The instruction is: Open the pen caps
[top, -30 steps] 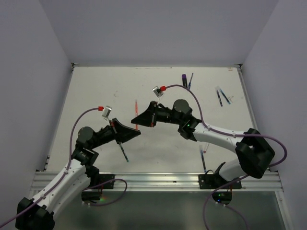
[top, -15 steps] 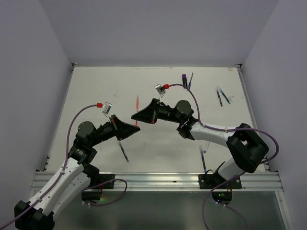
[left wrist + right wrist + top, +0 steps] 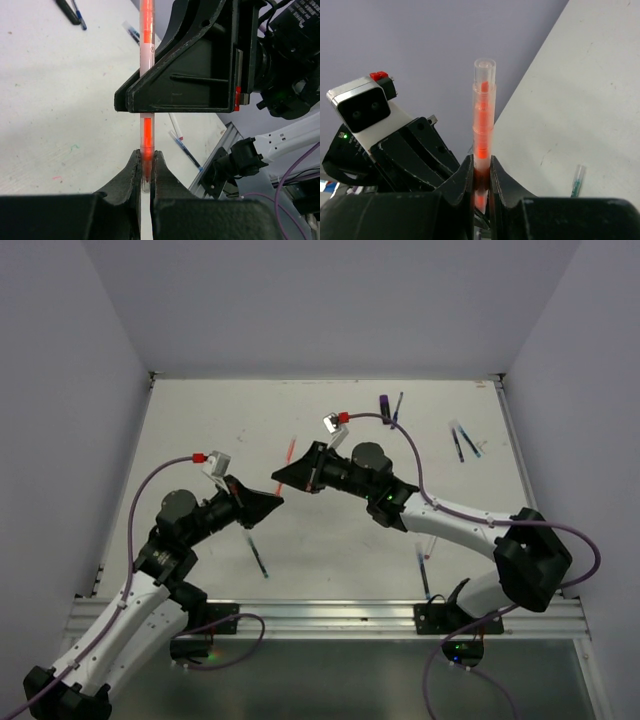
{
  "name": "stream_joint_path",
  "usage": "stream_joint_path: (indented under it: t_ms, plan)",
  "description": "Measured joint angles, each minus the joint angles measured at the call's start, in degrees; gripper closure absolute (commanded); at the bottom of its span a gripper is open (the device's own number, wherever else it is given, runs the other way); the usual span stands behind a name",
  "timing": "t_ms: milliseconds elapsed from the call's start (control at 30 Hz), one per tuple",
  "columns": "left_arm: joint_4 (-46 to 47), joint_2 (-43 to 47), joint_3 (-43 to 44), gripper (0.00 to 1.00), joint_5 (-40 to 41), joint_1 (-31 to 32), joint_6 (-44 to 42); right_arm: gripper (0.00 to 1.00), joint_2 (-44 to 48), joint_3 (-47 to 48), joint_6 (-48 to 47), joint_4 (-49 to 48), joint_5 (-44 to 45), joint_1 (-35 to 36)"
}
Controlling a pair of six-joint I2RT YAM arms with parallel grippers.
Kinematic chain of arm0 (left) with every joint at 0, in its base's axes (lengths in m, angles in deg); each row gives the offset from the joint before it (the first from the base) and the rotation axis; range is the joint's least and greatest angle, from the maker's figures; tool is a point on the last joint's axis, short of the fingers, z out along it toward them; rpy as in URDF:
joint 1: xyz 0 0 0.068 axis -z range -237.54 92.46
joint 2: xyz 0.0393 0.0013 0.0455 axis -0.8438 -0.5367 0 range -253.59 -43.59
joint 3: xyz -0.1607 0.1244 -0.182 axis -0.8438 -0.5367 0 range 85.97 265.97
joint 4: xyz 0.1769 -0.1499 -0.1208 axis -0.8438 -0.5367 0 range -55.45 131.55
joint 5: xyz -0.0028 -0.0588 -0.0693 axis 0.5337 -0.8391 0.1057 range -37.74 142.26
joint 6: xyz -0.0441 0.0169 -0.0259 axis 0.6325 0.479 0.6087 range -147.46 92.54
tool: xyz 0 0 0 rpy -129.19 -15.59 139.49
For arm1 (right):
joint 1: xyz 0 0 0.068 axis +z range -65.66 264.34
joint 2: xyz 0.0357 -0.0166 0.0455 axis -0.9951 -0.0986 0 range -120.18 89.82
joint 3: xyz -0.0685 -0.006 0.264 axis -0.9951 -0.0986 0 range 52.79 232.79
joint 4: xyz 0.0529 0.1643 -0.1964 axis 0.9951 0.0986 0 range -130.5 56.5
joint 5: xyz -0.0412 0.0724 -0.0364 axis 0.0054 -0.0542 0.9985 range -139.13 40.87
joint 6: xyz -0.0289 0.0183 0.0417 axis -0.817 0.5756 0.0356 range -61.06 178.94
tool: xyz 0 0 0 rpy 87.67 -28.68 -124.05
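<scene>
**Two grippers, one red pen**

Your left gripper (image 3: 270,503) and right gripper (image 3: 281,480) meet nose to nose above the table (image 3: 200,430). Both are clamped on the red pen (image 3: 289,449), whose clear end pokes out past the right one. A purple marker (image 3: 384,405) and other pens (image 3: 462,440) lie at the far right. A dark pen (image 3: 259,560) lies by your left arm.

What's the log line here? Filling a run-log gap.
left hand: shut on red pen | right hand: shut on same pen | pen: spans both hands, above table

Slim translucent red pen (image 3: 145,131), midair
</scene>
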Motion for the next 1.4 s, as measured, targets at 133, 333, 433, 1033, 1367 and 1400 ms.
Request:
stream_joint_path:
  t_ms: [133,333,433,1033,1367,1400]
  plan:
    - [3.89,0.59,-1.79,1.0,-2.99,-1.4,-0.22,1.0,-0.63,1.6,-0.13,0.63,-2.12,-0.37]
    - [7.17,0.63,-3.54,1.0,-10.93,-2.05,0.07,1.0,-3.13,5.2,0.55,-0.7,-9.22,-4.55]
    - [6.73,1.38,-4.68,1.0,-19.3,-0.61,0.13,1.0,-4.94,8.39,0.55,-3.43,-8.66,-9.92]
    - [-29.07,-19.65,21.81,1.0,30.25,-0.57,-1.33,1.0,-17.86,31.04,-10.64,37.73,2.6,-9.86]
    - [-27.78,-38.84,23.43,1.0,39.21,-12.33,-6.95,1.0,-31.47,38.07,-19.47,58.99,12.13,-7.98]
    - [-27.41,-40.24,22.82,1.0,40.0,-13.35,-7.41,1.0,-32.22,38.49,-20.59,60.89,13.51,-7.93]
